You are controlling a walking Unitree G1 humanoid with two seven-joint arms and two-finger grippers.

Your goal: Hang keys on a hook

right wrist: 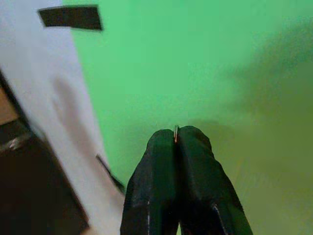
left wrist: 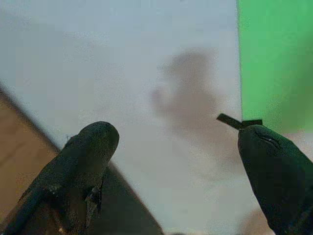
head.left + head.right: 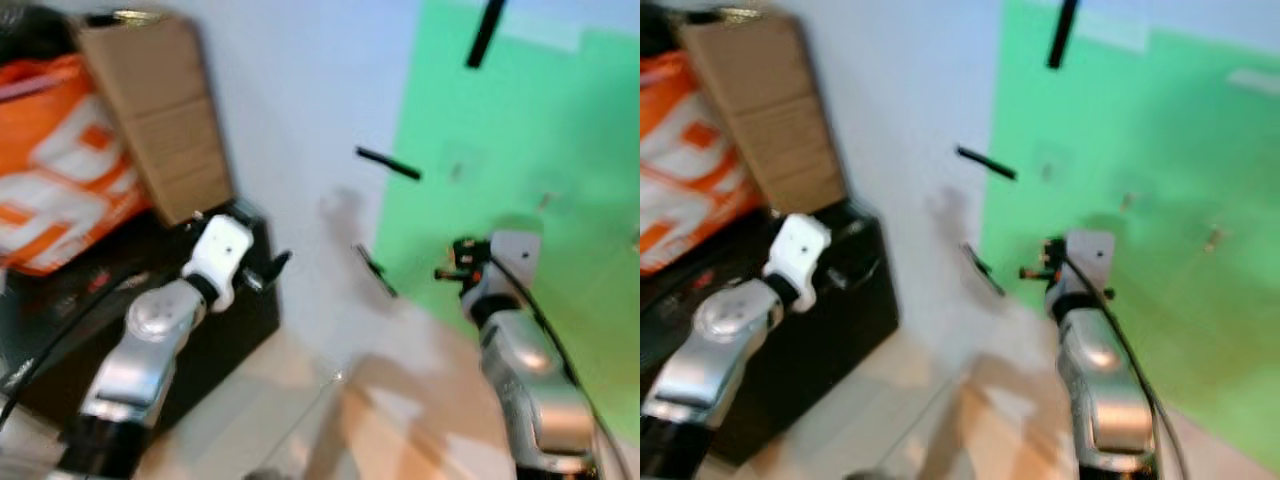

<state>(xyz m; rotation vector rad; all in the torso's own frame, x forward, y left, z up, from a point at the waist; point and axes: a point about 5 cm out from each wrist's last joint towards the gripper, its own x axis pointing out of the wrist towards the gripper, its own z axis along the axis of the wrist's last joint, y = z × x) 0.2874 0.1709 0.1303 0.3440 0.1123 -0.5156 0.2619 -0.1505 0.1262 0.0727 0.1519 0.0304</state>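
Note:
My right gripper (image 3: 452,272) is raised in front of a green sheet (image 3: 520,150) on the wall, and its fingers (image 1: 161,171) are pressed shut. A thin orange-and-metal sliver of the keys (image 1: 175,133) shows between the tips; the rest is hidden. A few small pale pegs (image 3: 545,200), maybe hooks, are on the green sheet beyond the gripper, too blurred to tell. My left gripper (image 2: 181,161) is open and empty, held toward the white wall (image 3: 300,120) left of the sheet.
Black tape strips (image 3: 388,163) hold the green sheet's edge. At the left a black cabinet (image 3: 170,340) carries a cardboard box (image 3: 150,110) and an orange bag (image 3: 60,170). Pale tiled floor (image 3: 300,420) lies below. The head views are blurred.

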